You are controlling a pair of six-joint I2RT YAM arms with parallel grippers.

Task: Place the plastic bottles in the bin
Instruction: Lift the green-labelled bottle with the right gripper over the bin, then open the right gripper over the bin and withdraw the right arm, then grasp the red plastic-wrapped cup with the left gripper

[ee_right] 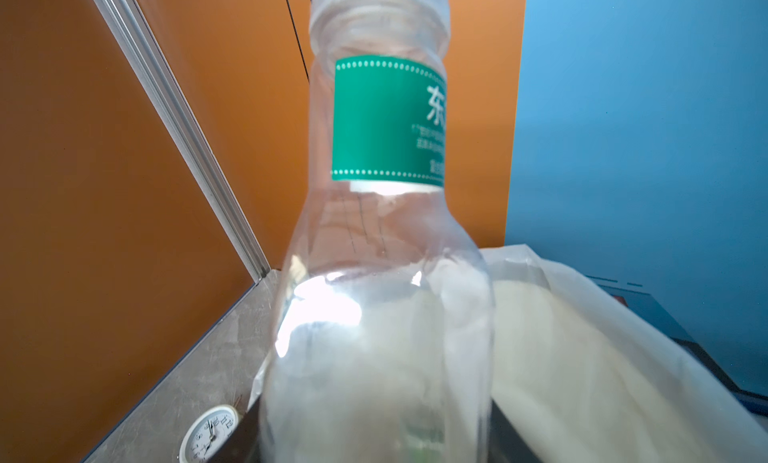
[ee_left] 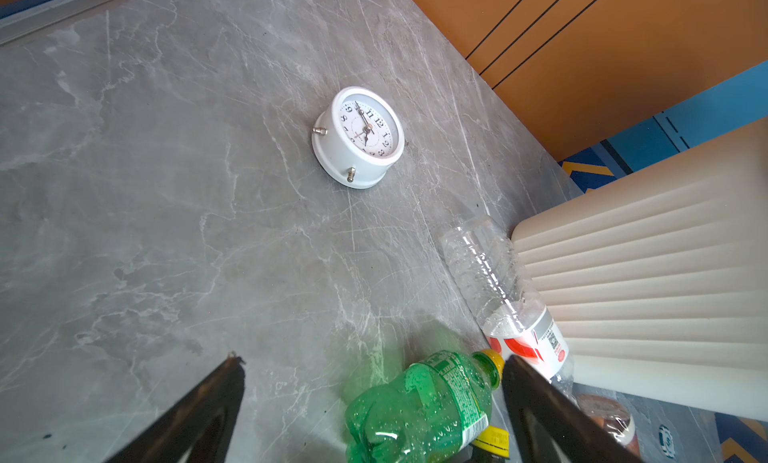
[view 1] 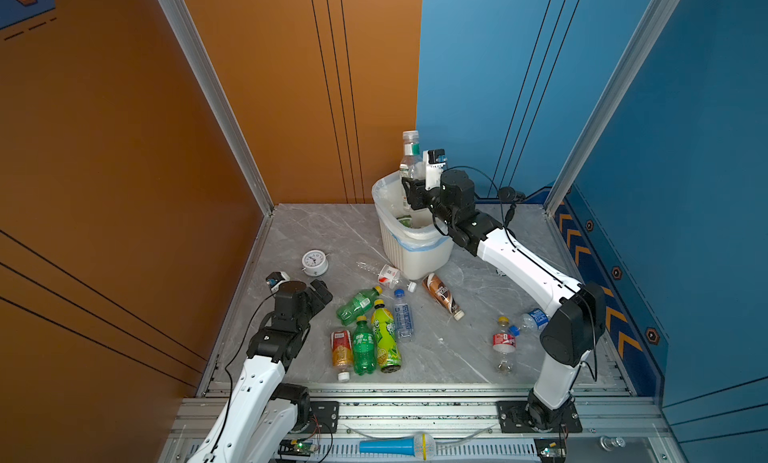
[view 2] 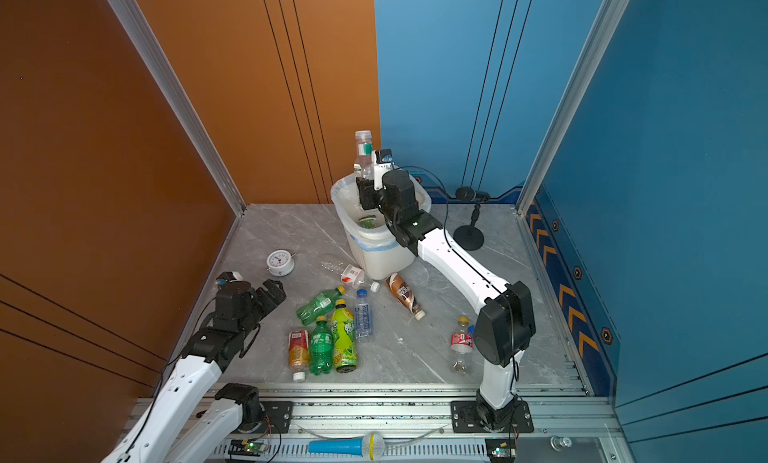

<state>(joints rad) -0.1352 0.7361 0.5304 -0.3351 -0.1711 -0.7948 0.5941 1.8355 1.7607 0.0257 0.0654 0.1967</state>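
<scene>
In a top view the clear bottle [view 1: 410, 155] is seen upright over the bin [view 1: 415, 255] at the right gripper [view 1: 409, 193], best released inside the rim; only in the left wrist view are the left fingers [ee_left: 216, 392] shown apart; in the right wrist view the bottle is shown close, but clamped or loosened cannot be told.

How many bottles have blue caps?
2. A clear water bottle lies mid-table beside the yellow-green bottle. A blue-labelled bottle lies by the right arm's elbow. The bin may hide more.
</scene>
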